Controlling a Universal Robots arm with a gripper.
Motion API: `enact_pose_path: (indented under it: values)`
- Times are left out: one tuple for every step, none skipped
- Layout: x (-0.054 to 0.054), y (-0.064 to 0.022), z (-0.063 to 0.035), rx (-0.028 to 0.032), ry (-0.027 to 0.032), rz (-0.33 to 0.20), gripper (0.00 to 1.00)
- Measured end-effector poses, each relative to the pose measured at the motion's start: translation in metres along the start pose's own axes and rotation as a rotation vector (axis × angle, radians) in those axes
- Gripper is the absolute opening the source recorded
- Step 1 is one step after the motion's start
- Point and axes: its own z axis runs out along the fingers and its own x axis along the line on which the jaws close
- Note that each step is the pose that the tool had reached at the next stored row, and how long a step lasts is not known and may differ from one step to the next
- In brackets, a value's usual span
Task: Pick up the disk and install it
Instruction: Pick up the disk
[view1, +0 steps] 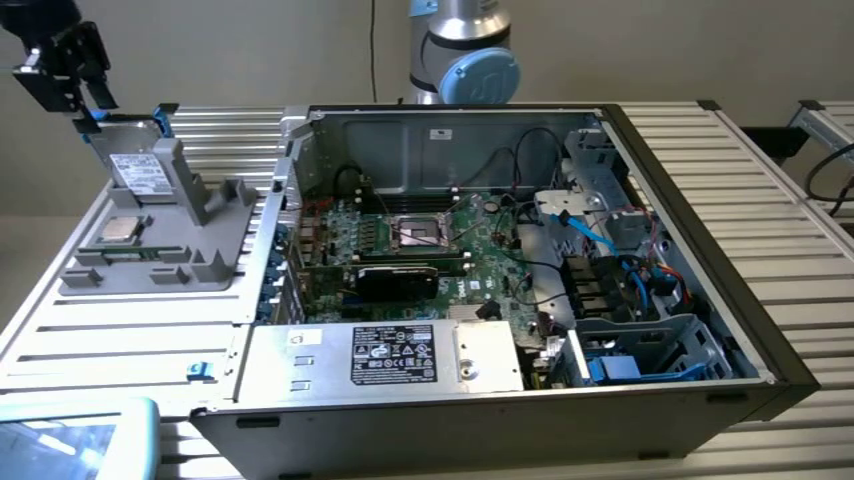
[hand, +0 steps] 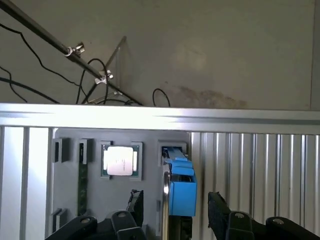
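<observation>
My gripper (hand: 175, 215) hangs spread wide over the upright disk (hand: 181, 187), whose top edge lines up between my jaws with gaps on either side.

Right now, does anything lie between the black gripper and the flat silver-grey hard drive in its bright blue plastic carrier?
Nothing. In the wrist view the open gripper frames the edge-on hard drive, with a bare gap on each side.

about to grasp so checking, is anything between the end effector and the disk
Nothing visible does. The disk stands on edge in its grey holder, and the open end effector lines up with it, one jaw to each side with a clear gap on both.
</observation>
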Motion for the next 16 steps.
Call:
enact_pose_path:
  values:
    - [0.0, 0.0003, 0.0017, -0.0001, 0.0, 0.0, 0.63]
    - [0.0, 0.0004, 0.0035, -0.0007, 0.0, 0.0, 0.63]
    - [0.0, 0.0005, 0.0055, -0.0014, 0.0, 0.0, 0.63]
    - [0.0, 0.0004, 0.0072, -0.003, 0.0, 0.0, 0.63]
    - [0.0, 0.0004, 0.0085, -0.0064, 0.0, 0.0, 0.63]
    - [0.0, 0.0004, 0.0091, -0.0103, 0.0012, 0.0, 0.63]
    - [0.0, 0.0004, 0.0101, -0.0139, 0.002, 0.0, 0.63]
    - [0.0, 0.0003, 0.0116, -0.0163, 0.0022, 0.0, 0.63]
    - [0.0, 0.0003, 0.0134, -0.0167, 0.0022, 0.0, 0.63]
    - [0.0, 0.0002, 0.0152, -0.0167, 0.0022, 0.0, 0.63]
    - [0.0, 0.0002, 0.0171, -0.0166, 0.0021, 0.0, 0.63]
    - [0.0, 0.0001, 0.019, -0.0168, 0.0022, 0.0, 0.63]
    - [0.0, 0.0001, 0.0208, -0.0167, 0.0022, 0.0, 0.63]
    - [0.0, 0.0, 0.0226, -0.0168, 0.0022, 0.0, 0.63]
    - [0.0, 0.0, 0.0244, -0.0167, 0.0022, 0.0, 0.63]
    - [0.0, -0.0001, 0.0262, -0.0167, 0.0022, 0.0, 0.63]
